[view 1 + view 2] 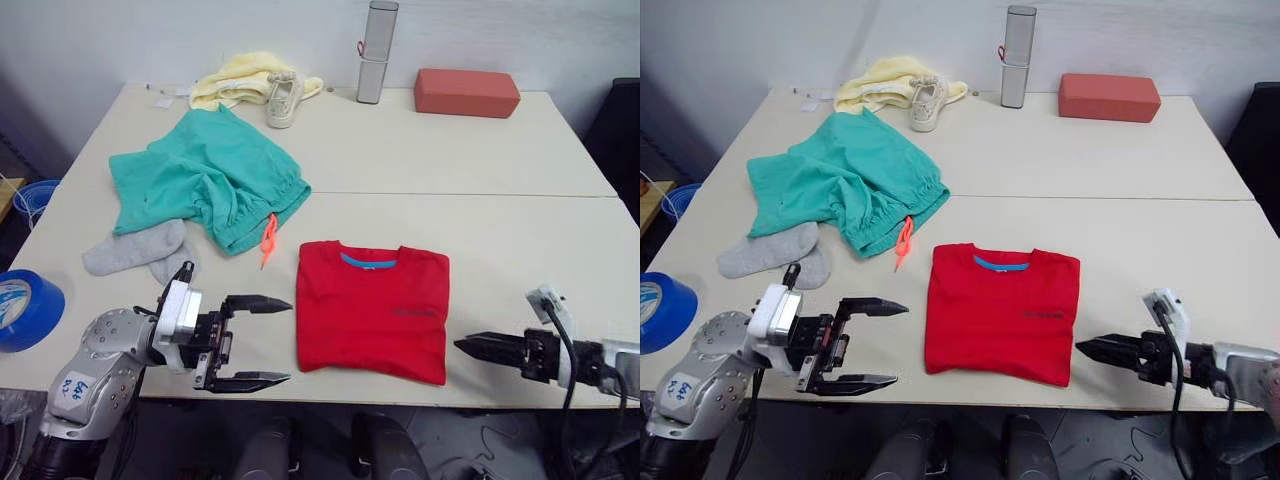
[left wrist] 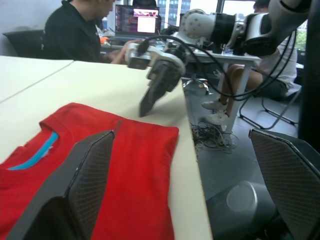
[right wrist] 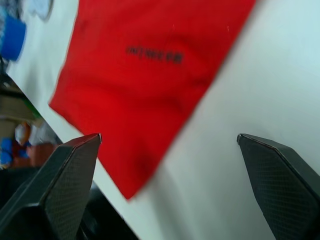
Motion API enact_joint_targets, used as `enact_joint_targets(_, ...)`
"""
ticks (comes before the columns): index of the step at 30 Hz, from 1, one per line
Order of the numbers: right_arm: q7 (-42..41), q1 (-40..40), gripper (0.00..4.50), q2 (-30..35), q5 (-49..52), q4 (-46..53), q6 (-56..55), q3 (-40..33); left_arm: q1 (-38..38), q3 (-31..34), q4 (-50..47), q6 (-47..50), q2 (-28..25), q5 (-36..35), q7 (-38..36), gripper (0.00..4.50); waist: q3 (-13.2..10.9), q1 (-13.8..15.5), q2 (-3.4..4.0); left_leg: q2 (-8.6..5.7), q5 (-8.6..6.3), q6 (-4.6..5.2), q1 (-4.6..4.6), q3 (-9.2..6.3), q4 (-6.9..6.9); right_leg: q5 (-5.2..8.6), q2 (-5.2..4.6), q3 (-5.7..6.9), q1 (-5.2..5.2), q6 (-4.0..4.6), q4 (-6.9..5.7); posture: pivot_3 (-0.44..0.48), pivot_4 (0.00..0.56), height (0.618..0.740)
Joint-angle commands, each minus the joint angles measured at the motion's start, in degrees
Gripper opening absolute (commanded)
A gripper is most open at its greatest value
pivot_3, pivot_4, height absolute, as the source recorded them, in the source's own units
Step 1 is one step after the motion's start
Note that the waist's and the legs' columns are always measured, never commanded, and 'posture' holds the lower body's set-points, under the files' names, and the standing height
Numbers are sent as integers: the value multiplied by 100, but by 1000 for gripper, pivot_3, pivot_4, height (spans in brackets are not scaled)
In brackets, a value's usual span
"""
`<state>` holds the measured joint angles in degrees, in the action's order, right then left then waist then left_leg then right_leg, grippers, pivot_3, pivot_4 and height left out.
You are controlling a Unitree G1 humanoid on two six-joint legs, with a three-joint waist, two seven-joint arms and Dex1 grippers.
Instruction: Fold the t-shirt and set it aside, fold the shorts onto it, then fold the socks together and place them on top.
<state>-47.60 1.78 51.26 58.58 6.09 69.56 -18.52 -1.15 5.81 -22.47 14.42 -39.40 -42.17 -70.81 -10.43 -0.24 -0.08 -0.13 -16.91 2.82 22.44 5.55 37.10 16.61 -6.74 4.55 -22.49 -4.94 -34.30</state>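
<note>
Red and folded flat, the shirt (image 1: 373, 310) lies at the near table edge between both open, empty claws, left claw (image 1: 252, 341) just beside it and right claw (image 1: 480, 348) close too, shorts (image 1: 210, 178) farther back left.

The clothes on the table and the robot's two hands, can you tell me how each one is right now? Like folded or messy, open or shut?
t-shirt: folded into a neat rectangle, lying flat.
shorts: unfolded, crumpled, orange drawstring hanging out.
socks: loose and flat, partly under the shorts.
left gripper: open, empty, beside the t-shirt.
right gripper: open in its wrist view, empty, at the t-shirt's other side.
</note>
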Motion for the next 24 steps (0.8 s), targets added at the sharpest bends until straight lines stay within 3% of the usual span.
enact_joint_targets(1,211,233,4500,-111,76,-40,544,300,36,190,-225,-48,-51,-44,69,4476,1,1,-1,0,0,0,0,1,-1,0,0,-1,0,1,0,0,150,740)
enact_joint_targets(9,1033,1012,4500,-1370,107,320,1286,990,35,314,-273,-153,69,57,418,4476,24,-139,-38,14,-5,-18,-4,-2,-15,-2,10,5,-3,-4,-1,0,150,740)
enact_joint_targets(17,1290,1214,4500,-1655,-411,253,1356,1460,31,368,-251,-208,57,127,533,4476,34,-159,-43,26,-11,-38,-8,-2,-22,7,20,10,-7,13,-8,0,150,740)
enact_joint_targets(20,1307,1247,3876,-1668,-562,295,1280,1597,-24,383,-228,-226,60,165,560,4500,46,-162,-56,28,-11,-39,-14,-2,-22,9,21,10,-4,17,-9,0,150,740)
enact_joint_targets(24,1252,1178,2502,-1574,-824,432,1030,1778,-30,395,-207,-267,76,209,584,4500,48,-156,-56,28,-12,-40,-14,-2,-25,12,21,10,-5,22,-10,0,150,740)
